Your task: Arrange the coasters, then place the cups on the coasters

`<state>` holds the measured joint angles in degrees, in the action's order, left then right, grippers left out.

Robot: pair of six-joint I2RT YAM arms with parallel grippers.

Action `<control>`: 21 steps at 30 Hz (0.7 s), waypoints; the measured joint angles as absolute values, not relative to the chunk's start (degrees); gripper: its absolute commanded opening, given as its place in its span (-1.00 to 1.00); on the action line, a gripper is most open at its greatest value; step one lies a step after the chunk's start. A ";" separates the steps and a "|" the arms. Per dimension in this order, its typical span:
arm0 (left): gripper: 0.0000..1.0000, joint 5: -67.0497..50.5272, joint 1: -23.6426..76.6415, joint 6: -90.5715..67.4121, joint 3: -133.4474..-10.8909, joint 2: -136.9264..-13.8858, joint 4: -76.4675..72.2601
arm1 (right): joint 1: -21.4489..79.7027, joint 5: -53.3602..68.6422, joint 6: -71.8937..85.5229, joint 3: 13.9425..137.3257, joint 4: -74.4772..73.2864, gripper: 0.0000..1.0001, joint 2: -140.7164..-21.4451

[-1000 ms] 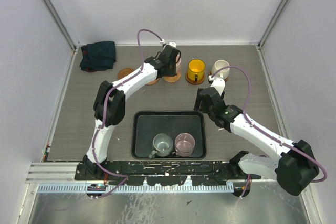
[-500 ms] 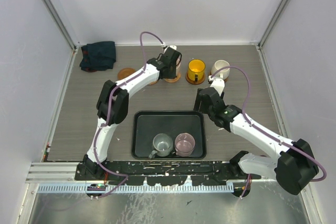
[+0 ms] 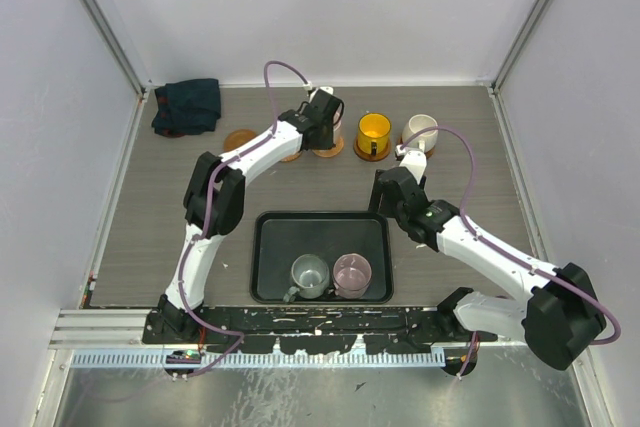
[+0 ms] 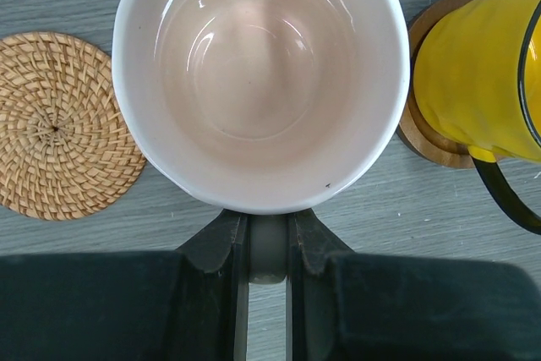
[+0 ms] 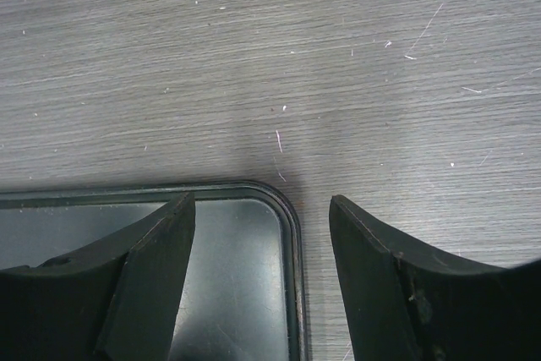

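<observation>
My left gripper (image 4: 268, 227) is shut on the handle of the pale pink cup (image 4: 260, 82), at the back of the table (image 3: 323, 123). The cup is above a coaster (image 3: 328, 151) whose near edge shows; I cannot tell whether they touch. A woven coaster (image 4: 57, 126) lies bare to its left. On the right, the yellow cup (image 4: 478, 73) stands on a wooden coaster (image 4: 427, 128). The cream-white cup (image 3: 420, 130) is on a coaster too. The grey-teal cup (image 3: 309, 275) and mauve cup (image 3: 352, 273) sit in the black tray (image 3: 270, 247). My right gripper (image 5: 262, 209) is open over the tray's far right corner (image 5: 292, 234).
A dark folded cloth (image 3: 187, 105) lies at the back left corner. Another bare coaster (image 3: 240, 139) sits near it. Pale walls enclose the table on three sides. The left arm (image 3: 250, 152) stretches diagonally across the table's left half.
The left arm's elbow has shifted slightly to the right while its gripper stays shut on the pink cup at the same coaster. The right arm has not moved.
</observation>
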<state>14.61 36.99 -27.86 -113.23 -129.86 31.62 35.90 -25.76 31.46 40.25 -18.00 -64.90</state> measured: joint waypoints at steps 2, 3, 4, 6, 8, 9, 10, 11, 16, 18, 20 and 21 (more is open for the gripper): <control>-1.00 14.26 36.99 -27.97 -113.23 -129.86 31.64 | 35.90 -25.76 31.46 40.25 -17.98 0.38 -64.90; -1.00 14.09 36.99 -28.08 -113.23 -129.86 31.64 | 35.90 -25.74 31.46 40.25 -17.98 0.38 -64.93; -1.00 13.87 36.99 -28.12 -113.23 -129.86 31.64 | 35.90 -25.69 31.46 40.25 -17.98 0.38 -64.93; -1.00 13.50 36.99 -28.21 -113.23 -129.86 31.64 | 35.90 -25.58 31.48 40.25 -17.96 0.38 -64.93; -1.00 13.10 36.99 -28.42 -113.23 -129.86 31.62 | 35.90 -25.52 31.48 40.25 -17.96 0.38 -64.93; -1.00 12.97 36.99 -28.62 -113.23 -129.88 31.62 | 35.90 -25.47 31.48 40.25 -17.96 0.38 -64.93; -1.00 12.82 36.99 -28.75 -113.23 -129.88 31.62 | 35.90 -25.43 31.48 40.25 -17.96 0.38 -64.93; -1.00 12.62 36.99 -28.91 -113.23 -129.88 31.64 | 35.90 -25.39 31.51 40.25 -17.96 0.38 -64.95; -1.00 12.16 37.01 -29.15 -113.23 -129.95 31.62 | 35.90 -25.34 31.53 40.25 -17.76 0.38 -65.41; -1.00 12.14 37.01 -29.17 -113.10 -129.95 31.59 | 35.90 -25.34 31.57 40.25 -17.67 0.38 -65.56; -1.00 12.16 37.01 -29.19 -112.88 -129.95 31.57 | 35.90 -25.28 31.62 40.25 -17.63 0.38 -65.67; -1.00 12.19 36.99 -29.21 -112.64 -129.95 31.55 | 35.90 -25.28 31.62 40.25 -17.61 0.38 -65.67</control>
<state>12.19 36.99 -29.21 -112.64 -129.95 31.55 35.90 -25.28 31.62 40.25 -17.61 -65.67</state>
